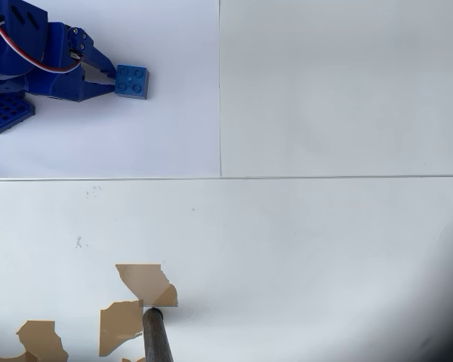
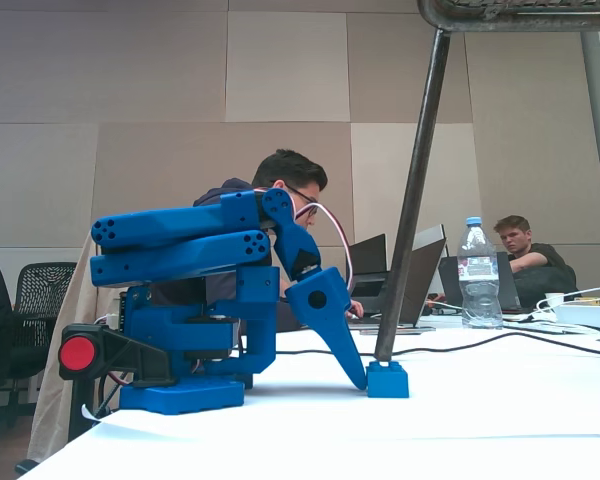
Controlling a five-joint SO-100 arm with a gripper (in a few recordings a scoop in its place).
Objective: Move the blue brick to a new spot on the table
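The blue brick [image 1: 132,81] [image 2: 387,380] rests flat on the white table [image 1: 325,256], studs up, near the far left in the overhead view. My blue gripper [image 1: 114,78] [image 2: 360,378] reaches down from the left, its two fingertips at the brick's left edge. The jaws stand a little apart, narrower than the brick, so they sit beside it and not around it. In the fixed view one finger [image 2: 338,335] slants down until its tip is on the table right next to the brick.
My base plate [image 1: 6,113] sits at the left edge. A dark metal pole [image 1: 157,335] [image 2: 412,200] stands on the table near torn tan patches [image 1: 146,283]. A water bottle [image 2: 477,272], laptops, cables and seated people are behind the table.
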